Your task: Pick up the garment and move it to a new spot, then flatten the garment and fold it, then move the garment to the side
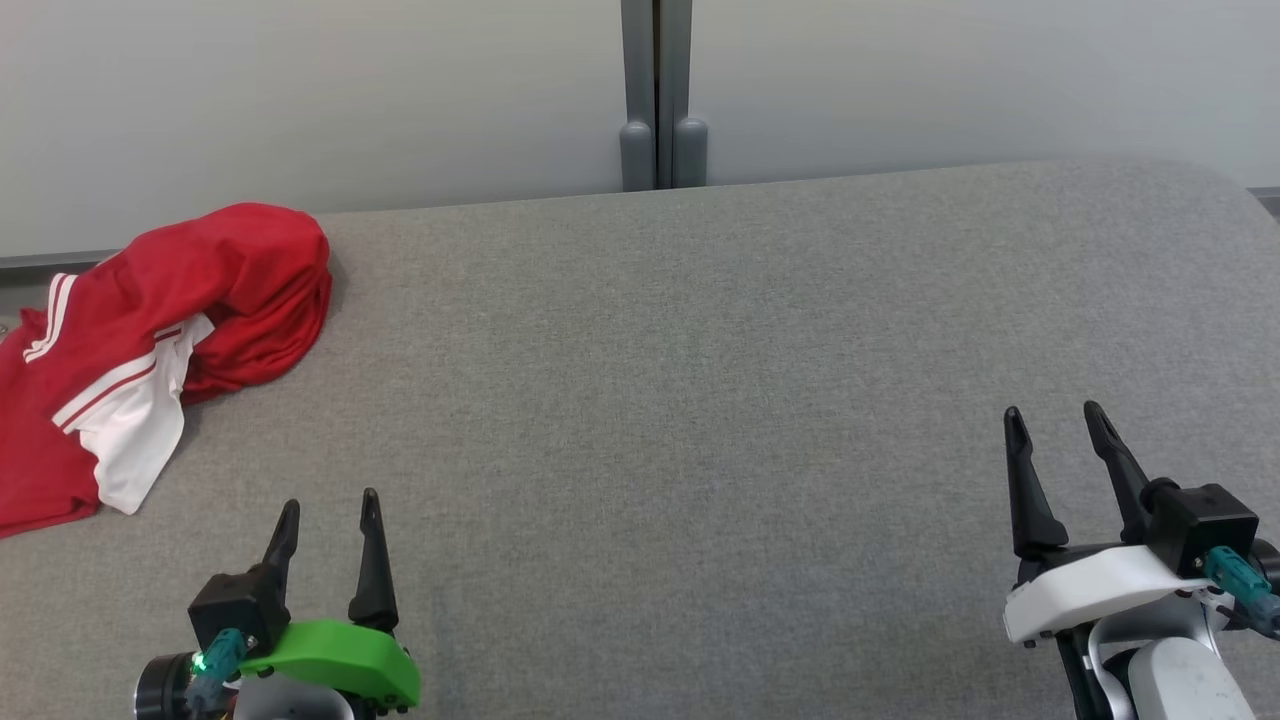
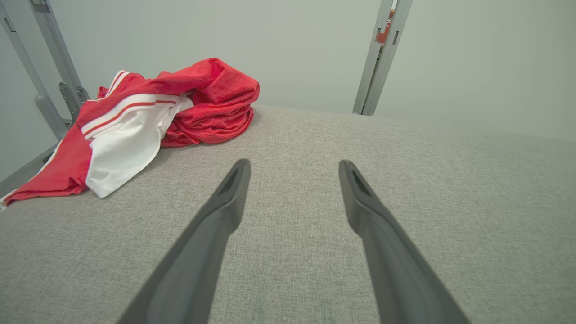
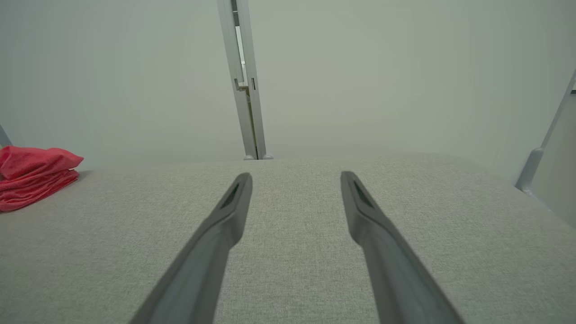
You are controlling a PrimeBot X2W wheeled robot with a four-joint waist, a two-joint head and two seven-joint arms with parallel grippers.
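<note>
Garment (image 1: 230,290): red with a white panel and striped trim, bunched in a heap at the far-left corner of the desk (image 1: 680,380). Its left part runs out of the head view. In the left wrist view its hem reaches the desk's left edge, and grey rails (image 2: 54,67) stand just beyond that edge. Left gripper (image 1: 330,500): at the lower left by the near edge, jaws apart, with bare desk showing between them. It sits on the near side of the garment and apart from it, with a strip of open surface between the two. Centre: grey woven surface, open from the near edge to the straight far edge, the widest room for moving. A pale wall (image 1: 300,90) rises behind the far edge, and a grey post (image 1: 657,100) stands against it at mid-width, off the desk. Right gripper (image 1: 1052,410): at the lower right, jaws apart over bare desk, well apart from the garment. Far-right corner: rounded. In the right wrist view a grey bracket (image 3: 533,168) stands beyond the right edge.
</note>
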